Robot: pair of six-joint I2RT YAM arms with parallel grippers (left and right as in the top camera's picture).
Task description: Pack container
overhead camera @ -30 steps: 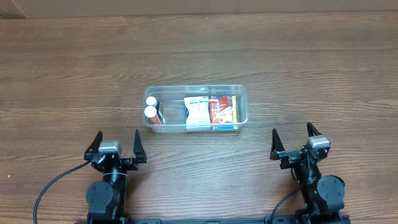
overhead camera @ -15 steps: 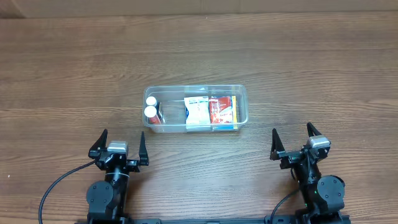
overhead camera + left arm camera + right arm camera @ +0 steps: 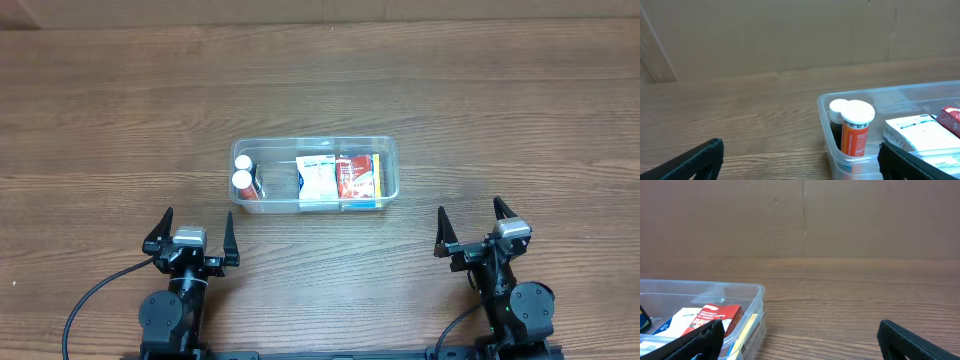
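The clear plastic container [image 3: 390, 165] sits mid-table and holds two white-capped bottles [image 3: 242, 172], a white box [image 3: 316, 181] and a red box [image 3: 357, 178]. My left gripper [image 3: 192, 233] is open and empty, near the front edge, below the container's left end. My right gripper [image 3: 470, 226] is open and empty, front right of the container. The left wrist view shows the container [image 3: 826, 125], an orange-labelled bottle [image 3: 856, 128] and the white box [image 3: 915, 131]. The right wrist view shows the container's corner [image 3: 757, 297] and the red box [image 3: 713, 317].
The wooden table [image 3: 520, 110] stretches around the container. A brown cardboard wall [image 3: 805, 217] stands along the far edge.
My left gripper shifted slightly to the right between one second and half a second ago. Since then nothing has moved. The right arm has stayed still.
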